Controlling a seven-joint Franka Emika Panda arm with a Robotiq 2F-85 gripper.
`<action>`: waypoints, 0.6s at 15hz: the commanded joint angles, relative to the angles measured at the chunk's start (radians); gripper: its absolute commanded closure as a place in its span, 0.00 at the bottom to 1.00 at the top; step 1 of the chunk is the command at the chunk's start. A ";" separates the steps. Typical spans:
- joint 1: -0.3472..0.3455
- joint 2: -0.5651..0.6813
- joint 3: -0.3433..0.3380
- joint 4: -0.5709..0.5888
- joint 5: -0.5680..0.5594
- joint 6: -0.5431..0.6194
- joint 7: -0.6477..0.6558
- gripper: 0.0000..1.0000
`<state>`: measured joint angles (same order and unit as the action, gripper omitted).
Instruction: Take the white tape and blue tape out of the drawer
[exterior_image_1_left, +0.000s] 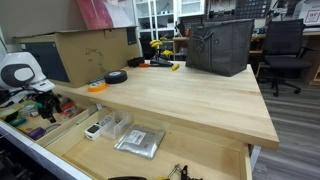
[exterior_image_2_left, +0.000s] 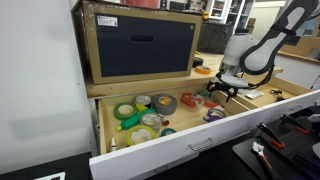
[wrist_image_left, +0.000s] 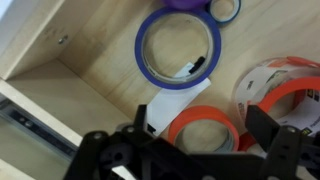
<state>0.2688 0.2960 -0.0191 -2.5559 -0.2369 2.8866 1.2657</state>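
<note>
Your gripper (exterior_image_2_left: 221, 95) hung wide open and empty over the drawer (exterior_image_2_left: 200, 141), above an orange roll (wrist_image_left: 200, 113). The blue tape (wrist_image_left: 146, 50) lay just beside that roll.

Tape rolls (exterior_image_2_left: 163, 102) in the drawer (exterior_image_2_left: 190, 142)

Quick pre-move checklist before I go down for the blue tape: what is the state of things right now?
1. Drawer open: ok, it stands well out from the workbench.
2. Tool empty: ok, jaws spread, nothing held.
3. Blue tape visible: ok, lying flat on the drawer floor in the wrist view.
4. Tool centred on the blue tape: not ok, it sits over the orange roll instead.
5. White tape visible: ok, a whitish roll beside the orange roll, partly cut off by the frame edge.
6. Clearance between the tool and the rolls: cannot tell.
</note>
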 joint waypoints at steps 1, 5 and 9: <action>0.044 0.076 -0.040 0.066 0.054 0.039 0.025 0.00; 0.071 0.132 -0.015 0.133 0.145 0.052 0.004 0.00; 0.119 0.183 -0.027 0.194 0.180 0.051 -0.001 0.00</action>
<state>0.3570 0.4296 -0.0334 -2.4112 -0.0886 2.9146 1.2653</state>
